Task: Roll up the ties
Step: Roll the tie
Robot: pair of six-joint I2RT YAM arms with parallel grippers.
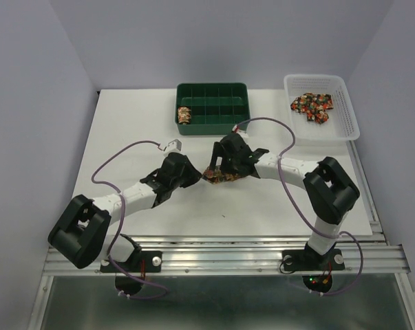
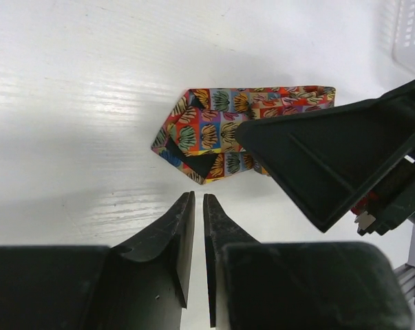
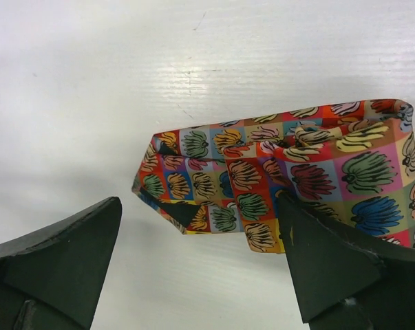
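One tie (image 1: 221,178), printed in multicoloured squares, lies folded into a short loose bundle on the white table (image 1: 131,124). Its pointed end faces left in the right wrist view (image 3: 214,179). My right gripper (image 3: 200,201) stands open just over it, one finger (image 3: 331,268) in front of the bundle's right part and the other (image 3: 62,254) over bare table. From above, this gripper (image 1: 222,163) sits on the tie's far side. My left gripper (image 2: 199,196) is shut with only a slit between its fingers, empty, a short way from the tie's point (image 2: 221,134).
A green compartment tray (image 1: 214,91) at the back centre holds a rolled tie (image 1: 184,115) in its left cell. A white basket (image 1: 345,117) at the back right holds more patterned ties (image 1: 312,105). Purple cables loop over both arms.
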